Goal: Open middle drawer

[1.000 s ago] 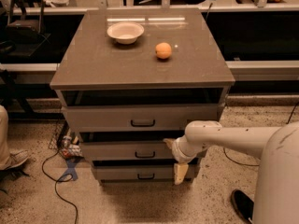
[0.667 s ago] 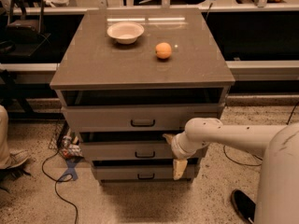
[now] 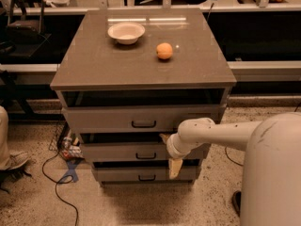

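Observation:
The middle drawer point(image 3: 113, 152) is the grey front of medium height in the grey cabinet, with a small dark bar handle point(image 3: 146, 155) at its centre. It stands slightly out, with a dark gap above it. My gripper point(image 3: 170, 153) is at the drawer's front, just right of the handle. It is open, with one pale finger point(image 3: 164, 137) at the drawer's top edge and the other point(image 3: 175, 168) hanging below its bottom edge. It holds nothing.
The top drawer point(image 3: 108, 118) stands pulled out a little; the bottom drawer point(image 3: 117, 175) is below. A white bowl point(image 3: 126, 32) and an orange point(image 3: 164, 51) sit on the cabinet top point(image 3: 94, 65). Cables and a blue object point(image 3: 68, 175) lie on the floor at left. A person's shoe point(image 3: 14, 161) shows at far left.
My arm has shifted slightly left, bringing the gripper closer to the middle drawer's handle. The drawers have not visibly moved.

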Controlling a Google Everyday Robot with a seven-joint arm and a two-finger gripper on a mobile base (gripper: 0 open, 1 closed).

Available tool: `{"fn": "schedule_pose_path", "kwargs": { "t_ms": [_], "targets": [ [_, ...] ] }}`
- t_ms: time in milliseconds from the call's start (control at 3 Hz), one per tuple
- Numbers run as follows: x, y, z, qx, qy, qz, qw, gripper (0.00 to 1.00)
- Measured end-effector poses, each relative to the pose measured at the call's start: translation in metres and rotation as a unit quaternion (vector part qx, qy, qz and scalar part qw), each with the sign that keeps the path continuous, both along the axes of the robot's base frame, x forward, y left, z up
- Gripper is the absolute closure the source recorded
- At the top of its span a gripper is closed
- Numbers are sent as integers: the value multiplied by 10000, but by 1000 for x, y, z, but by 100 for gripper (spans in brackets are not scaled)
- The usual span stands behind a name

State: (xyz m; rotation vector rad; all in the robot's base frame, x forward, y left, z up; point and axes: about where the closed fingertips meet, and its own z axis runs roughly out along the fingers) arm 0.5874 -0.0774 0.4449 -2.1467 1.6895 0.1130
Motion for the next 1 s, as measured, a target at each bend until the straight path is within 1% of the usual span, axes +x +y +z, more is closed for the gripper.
{"fn": "schedule_pose_path", "kwargs": {
  "t_ms": [333, 667, 1000],
  "targets": [
    [1, 5, -10, 26, 75, -34, 10000, 16],
    [-3, 4, -20, 96, 232, -42, 9997, 40],
    [-8, -11, -17, 91, 244, -149, 9995, 62]
  ]
}}
